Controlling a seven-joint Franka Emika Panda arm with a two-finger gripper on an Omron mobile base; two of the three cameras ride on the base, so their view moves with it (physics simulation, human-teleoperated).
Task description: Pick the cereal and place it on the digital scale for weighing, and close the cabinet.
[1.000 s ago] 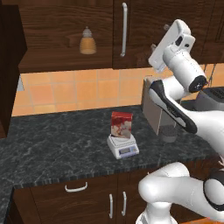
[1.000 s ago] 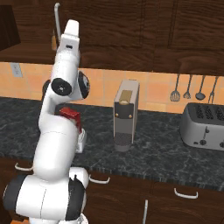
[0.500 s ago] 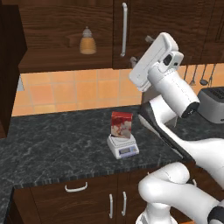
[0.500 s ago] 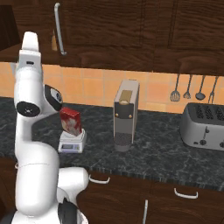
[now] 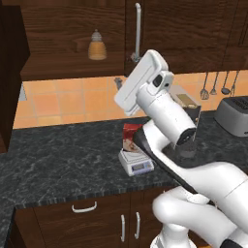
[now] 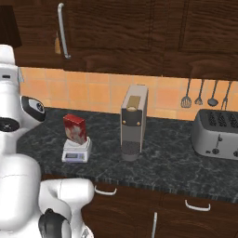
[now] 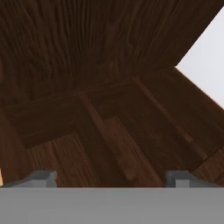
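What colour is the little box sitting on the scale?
The cereal is red with a white, pinkish picture on its front, clearest in the right base view.

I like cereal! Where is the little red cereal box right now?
The cereal stands upright on the digital scale on the dark countertop, left of the tall grey coffee machine in the right base view.

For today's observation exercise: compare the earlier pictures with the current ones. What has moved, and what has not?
The arm has swung leftward across the counter, its hand now raised toward the open cabinet. Nothing was grasped or released. The cereal stays on the scale; the cabinet door remains open.
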